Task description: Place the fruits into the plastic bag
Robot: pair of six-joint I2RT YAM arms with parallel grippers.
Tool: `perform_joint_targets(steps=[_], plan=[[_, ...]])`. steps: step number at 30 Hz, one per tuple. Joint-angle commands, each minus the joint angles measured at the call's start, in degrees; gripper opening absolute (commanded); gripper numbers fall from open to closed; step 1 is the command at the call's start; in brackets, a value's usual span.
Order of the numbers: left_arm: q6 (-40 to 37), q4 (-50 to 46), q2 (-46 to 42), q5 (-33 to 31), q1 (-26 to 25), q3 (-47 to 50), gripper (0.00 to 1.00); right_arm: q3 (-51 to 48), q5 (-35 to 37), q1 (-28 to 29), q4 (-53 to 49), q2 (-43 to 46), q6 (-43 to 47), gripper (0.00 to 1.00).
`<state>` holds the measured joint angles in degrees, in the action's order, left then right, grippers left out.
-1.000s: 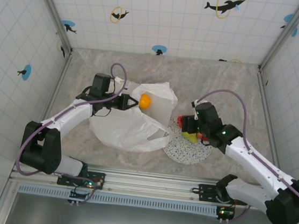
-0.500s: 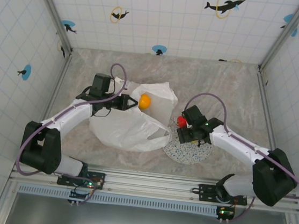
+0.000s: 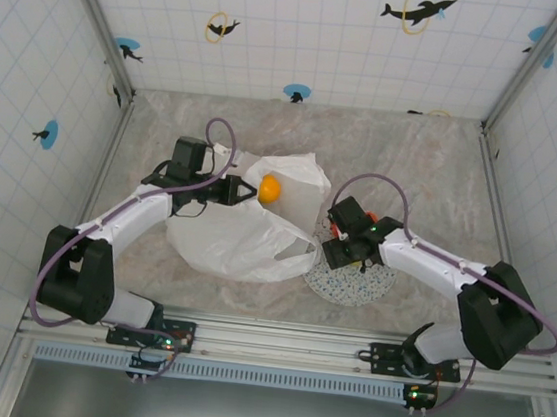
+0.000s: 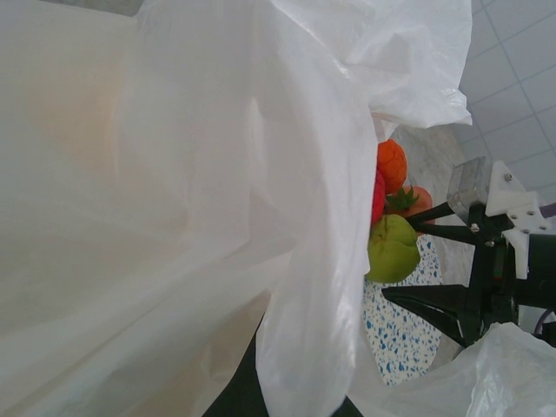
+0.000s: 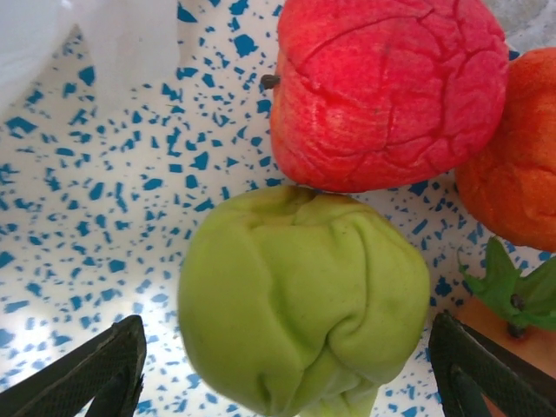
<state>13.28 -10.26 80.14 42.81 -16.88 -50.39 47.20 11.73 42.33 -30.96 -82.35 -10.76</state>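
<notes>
My right tool (image 5: 282, 365) is wide open, one finger on either side of the lumpy green toy fruit (image 5: 304, 304) on the blue-speckled white round plate (image 5: 104, 174). A wrinkled red toy apple (image 5: 382, 87) sits just past it. My left tool (image 3: 247, 193) is pinched shut on the crinkly translucent white plastic bag (image 3: 245, 240), with a round orange toy fruit (image 3: 271, 189) right ahead of its tips.

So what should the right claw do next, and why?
Probably close on the green fruit. The right gripper has its jaws open on either side of that fruit, which sits on the plate with a red fruit just beyond it. The left gripper seems pinched shut on the bag, ready to receive it.
</notes>
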Motion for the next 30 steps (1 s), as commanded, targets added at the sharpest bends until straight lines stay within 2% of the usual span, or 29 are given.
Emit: perform_joint_targets(steps=[1,6,12,14,18,22,27,30], plan=[[-1.0,-1.3,-0.1,0.1,-0.1,-1.6,0.0,1.1,1.0,-0.7,2.0,-1.8,2.4,0.89],[-1.0,-1.4,0.0,0.0,-0.1,-1.6,0.0,1.1,-0.7,-0.7,4.8,-4.3,4.3,0.86],[-1.0,-1.4,0.1,-0.1,-0.1,-1.7,0.0,0.7,-0.2,-0.6,5.0,-3.7,5.1,0.69],[-0.9,-1.4,0.0,0.0,-0.1,-1.7,0.0,-0.3,0.8,-0.1,4.2,-1.0,4.6,0.62],[-0.6,-1.4,0.1,0.7,-0.1,-1.7,0.0,-2.9,-2.0,0.3,6.4,8.5,3.5,0.59],[-0.4,-1.2,0.0,2.0,-0.1,-1.6,0.0,-6.1,-8.9,-0.7,19.0,15.7,4.2,0.57],[-0.1,-0.5,0.2,3.2,-0.1,-1.3,0.0,-3.1,-12.8,-1.3,27.9,10.6,6.1,0.57],[0.0,0.0,0.1,3.9,0.0,-1.2,0.0,0.7,-18.9,-0.9,29.3,5.0,6.1,0.57]])
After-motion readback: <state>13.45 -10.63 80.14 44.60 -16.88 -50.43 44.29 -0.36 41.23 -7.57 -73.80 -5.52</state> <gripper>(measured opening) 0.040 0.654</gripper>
